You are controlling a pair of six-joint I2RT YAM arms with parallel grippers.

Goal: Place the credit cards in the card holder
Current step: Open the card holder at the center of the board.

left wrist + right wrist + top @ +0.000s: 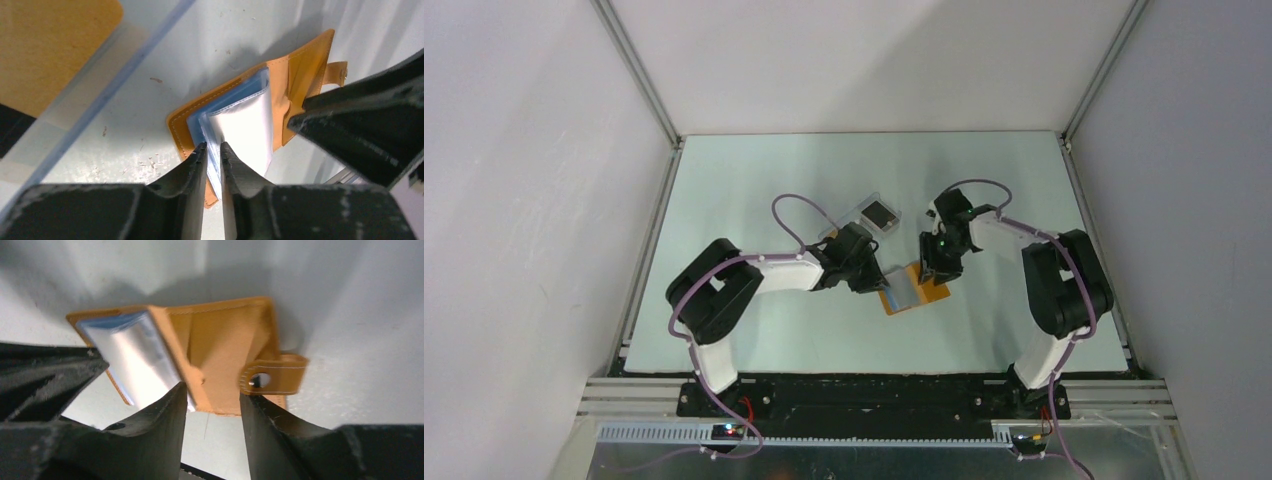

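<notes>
The orange card holder (935,292) lies open on the bench (754,180), midway between the two arms. We see the edge of a light blue card (252,84) tucked behind its clear inner sleeves (245,125). At the holder's left edge, the left claw (213,150) is pinched tight on one of those sleeves. The right claw (212,391) straddles the holder's orange cover just beside the clasp tab (272,377), fingers apart; we cannot tell whether it grips. Beyond the holder, behind the left claw, sits a clear plastic case (881,213) with a black centre.
</notes>
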